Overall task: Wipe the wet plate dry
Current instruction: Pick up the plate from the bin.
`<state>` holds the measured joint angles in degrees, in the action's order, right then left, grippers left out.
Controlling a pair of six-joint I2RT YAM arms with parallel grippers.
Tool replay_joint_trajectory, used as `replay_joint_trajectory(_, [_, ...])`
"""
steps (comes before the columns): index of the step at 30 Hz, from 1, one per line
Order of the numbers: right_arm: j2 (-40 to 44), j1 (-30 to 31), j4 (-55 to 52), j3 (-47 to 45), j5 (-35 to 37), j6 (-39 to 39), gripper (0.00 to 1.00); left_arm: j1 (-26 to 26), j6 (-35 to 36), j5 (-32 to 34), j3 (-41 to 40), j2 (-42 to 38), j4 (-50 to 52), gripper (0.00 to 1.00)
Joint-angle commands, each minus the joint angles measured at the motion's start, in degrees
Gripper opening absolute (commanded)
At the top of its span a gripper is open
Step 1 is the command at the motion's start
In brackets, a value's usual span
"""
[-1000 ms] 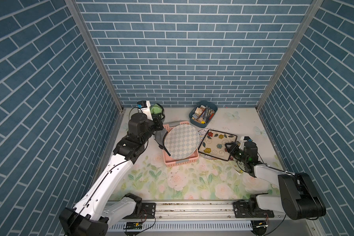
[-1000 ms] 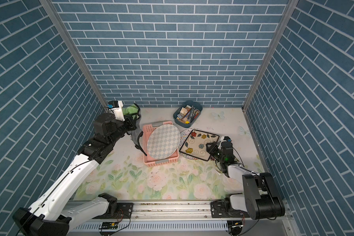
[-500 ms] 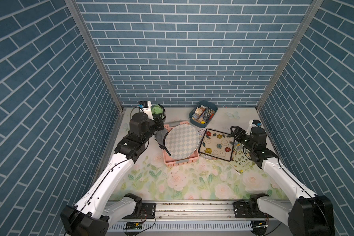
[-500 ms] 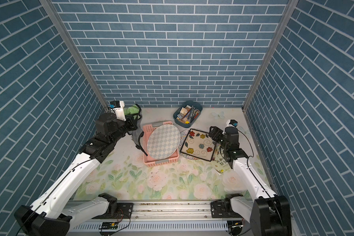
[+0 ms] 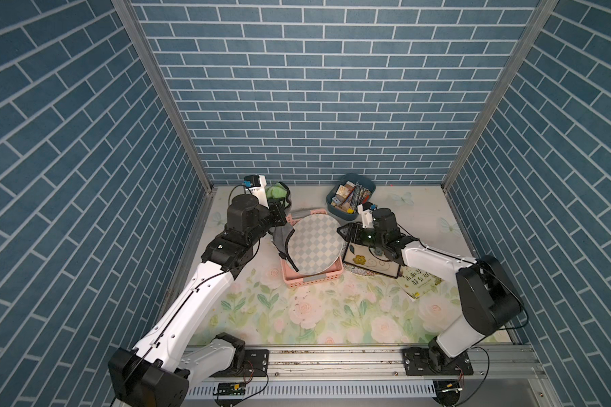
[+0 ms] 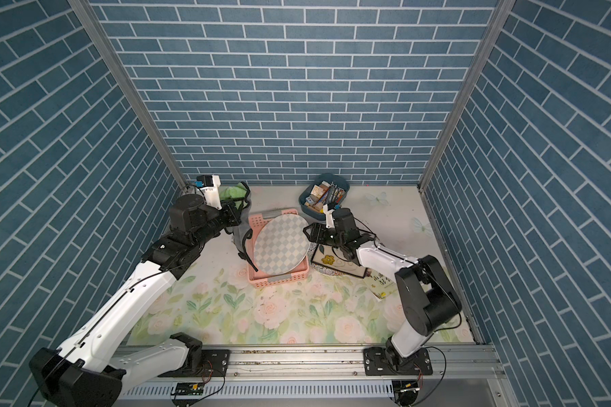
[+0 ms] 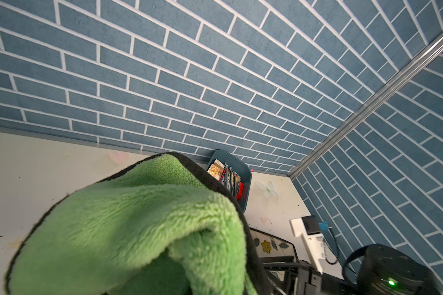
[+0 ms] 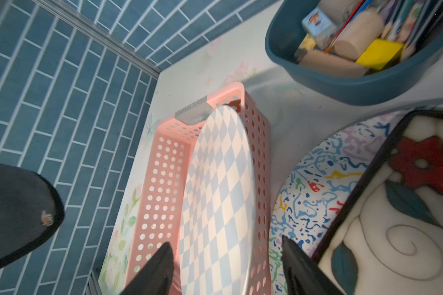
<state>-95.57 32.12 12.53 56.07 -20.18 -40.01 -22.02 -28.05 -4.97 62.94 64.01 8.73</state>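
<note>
The right arm reaches in low from beside the pink basket point(image 5: 311, 279), right gripper point(image 8: 226, 265) spread astride the rim of the checkered plate point(image 5: 314, 245) leaning inside, the flowered tray point(image 5: 362, 261) beneath it, while the left gripper point(image 5: 278, 220) behind the basket clenches the green cloth point(image 7: 128, 224).

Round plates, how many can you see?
2. The checkered plate leans in the pink basket. A squiggly-patterned plate lies beside the basket, mostly under the flowered tray. Anything else under that tray would be hidden.
</note>
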Motion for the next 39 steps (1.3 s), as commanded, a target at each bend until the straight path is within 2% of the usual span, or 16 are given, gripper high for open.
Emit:
replay_joint_trajectory(1, [-3.4,0.8,1.3,3.1,-0.4,1.6,0.61,0.1,-0.5,-1.3,0.0,0.0,-0.6,0.00])
replay_joint_trajectory(5, [-7.1,1.0,1.6,4.8,-1.8,1.3,0.31,0.1,-0.8,-1.6,-0.4,0.0,-0.5,0.00])
replay_joint_trajectory(6, [-7.4,1.1,1.6,5.0,-1.9,1.3,0.26,0.1,-0.8,-1.5,-0.4,0.0,-0.4,0.00])
replay_joint_trajectory(8, [-7.6,1.1,1.5,5.2,-2.0,1.5,0.24,0.1,-0.6,-1.4,-0.4,0.1,-0.3,0.00])
replay_joint_trajectory(11, [-8.1,1.1,1.3,5.4,-2.6,1.8,0.29,0.1,-0.3,-1.3,-0.4,0.3,-0.2,0.00])
replay_joint_trajectory(13, [-9.1,1.1,1.2,5.5,-3.2,1.9,0.29,0.1,-0.3,-1.4,-0.2,0.6,-0.3,0.00])
replay_joint_trajectory(15, [-9.7,1.1,1.1,5.6,-3.6,2.0,0.22,0.1,-0.3,-1.6,-0.1,0.7,-0.3,0.00])
replay_joint_trajectory(18, [-8.1,1.1,1.1,5.4,-2.2,2.5,0.02,0.1,-0.2,-1.3,-0.1,0.5,0.0,0.00])
replay_joint_trajectory(19, [-7.2,1.1,1.0,5.4,-1.3,3.0,0.00,0.1,-0.1,-1.3,-0.1,0.5,0.1,0.00])
replay_joint_trajectory(24, [-2.0,1.0,0.2,6.1,1.7,5.3,0.00,0.2,0.4,-1.1,0.5,0.7,0.5,0.00])
replay_joint_trajectory(28, [2.2,0.9,2.6,6.0,1.1,4.4,0.00,0.2,0.7,-1.9,0.6,1.2,0.5,0.00])
replay_joint_trajectory(34, [11.0,1.3,18.9,2.1,-2.0,-8.3,0.00,-0.2,0.7,-6.9,-2.2,5.3,-2.6,0.00])
replay_joint_trajectory(39, [15.2,2.6,27.7,0.8,1.0,-15.1,0.00,-1.9,-3.0,-3.7,-4.7,9.1,-4.7,0.00])
